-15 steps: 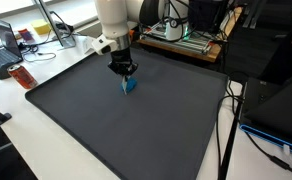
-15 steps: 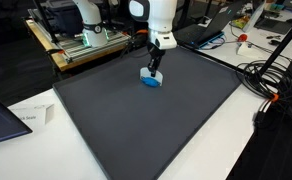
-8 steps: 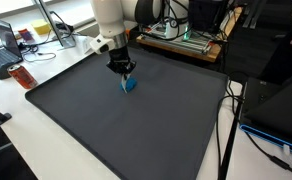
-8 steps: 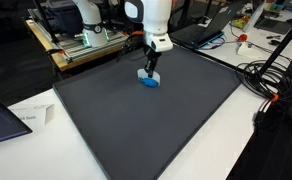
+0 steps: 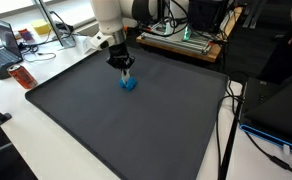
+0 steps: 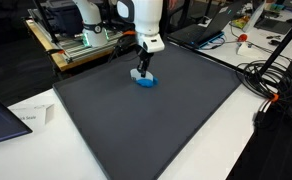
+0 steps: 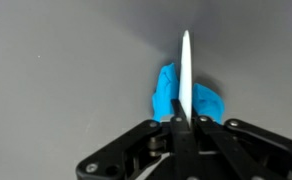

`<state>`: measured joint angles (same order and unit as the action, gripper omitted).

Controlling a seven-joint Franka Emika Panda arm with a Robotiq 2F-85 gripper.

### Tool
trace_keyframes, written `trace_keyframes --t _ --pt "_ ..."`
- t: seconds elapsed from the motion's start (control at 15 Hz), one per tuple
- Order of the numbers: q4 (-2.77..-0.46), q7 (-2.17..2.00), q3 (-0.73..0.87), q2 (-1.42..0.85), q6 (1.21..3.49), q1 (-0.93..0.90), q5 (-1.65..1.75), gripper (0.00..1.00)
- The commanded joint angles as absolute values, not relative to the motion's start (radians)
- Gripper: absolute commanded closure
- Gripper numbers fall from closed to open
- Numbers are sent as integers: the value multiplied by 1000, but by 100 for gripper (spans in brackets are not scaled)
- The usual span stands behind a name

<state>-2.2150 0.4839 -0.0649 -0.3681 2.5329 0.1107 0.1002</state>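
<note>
Inspecting the mat (image 5: 136, 130), we find the gripper (image 7: 182, 122) clamped tight on a thin white piece (image 7: 185, 65), pressed into a blue lump (image 7: 206, 103) lying on that mat.

Paper sheet (image 6: 28, 118): print there, too small to read.
Blue object (image 7: 171, 95): no lettering showing.
Elsewhere: nothing legible.

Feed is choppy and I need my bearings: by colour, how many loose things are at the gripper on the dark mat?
Blue: 1, a crumpled blue piece lying on the mat.
White: 1, a thin white piece clamped in the gripper.
Total: 2
</note>
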Motion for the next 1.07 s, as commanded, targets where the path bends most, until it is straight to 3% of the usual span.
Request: trace_keyframes --t 0.0,0.53,1.0 --pt "-2335 598 -57 -286 2533 162 100 99" --pt "-2495 866 -25 -6 2551 238 -123 99" --pt "-2437 582 12 136 2368 124 -17 99"
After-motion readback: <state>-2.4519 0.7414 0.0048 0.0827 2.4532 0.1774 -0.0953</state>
